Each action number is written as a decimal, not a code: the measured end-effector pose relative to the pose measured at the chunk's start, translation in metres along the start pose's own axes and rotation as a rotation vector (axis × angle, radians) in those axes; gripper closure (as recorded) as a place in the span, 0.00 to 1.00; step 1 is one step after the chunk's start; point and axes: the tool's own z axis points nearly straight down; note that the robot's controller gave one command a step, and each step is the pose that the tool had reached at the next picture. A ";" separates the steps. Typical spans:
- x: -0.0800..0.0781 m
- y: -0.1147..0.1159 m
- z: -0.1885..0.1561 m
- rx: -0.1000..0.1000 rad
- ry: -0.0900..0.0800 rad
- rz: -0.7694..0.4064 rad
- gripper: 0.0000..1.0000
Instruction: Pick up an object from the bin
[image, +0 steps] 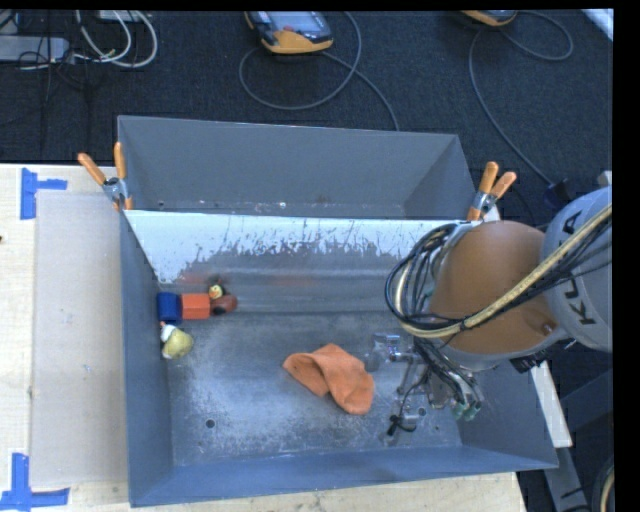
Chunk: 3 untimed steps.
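One hand (407, 412) hangs low, just right of the orange cloth (331, 376).

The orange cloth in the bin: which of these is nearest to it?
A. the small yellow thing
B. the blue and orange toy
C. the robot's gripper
C: the orange cloth lies crumpled mid-bin with the gripper just to its right, while the blue and orange toy and the small yellow thing sit far off by the left wall.
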 end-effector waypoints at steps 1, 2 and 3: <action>-0.007 0.017 0.039 0.001 -0.005 -0.014 0.00; -0.014 0.050 0.080 -0.001 0.002 -0.330 1.00; -0.014 0.050 0.080 -0.001 0.002 -0.330 1.00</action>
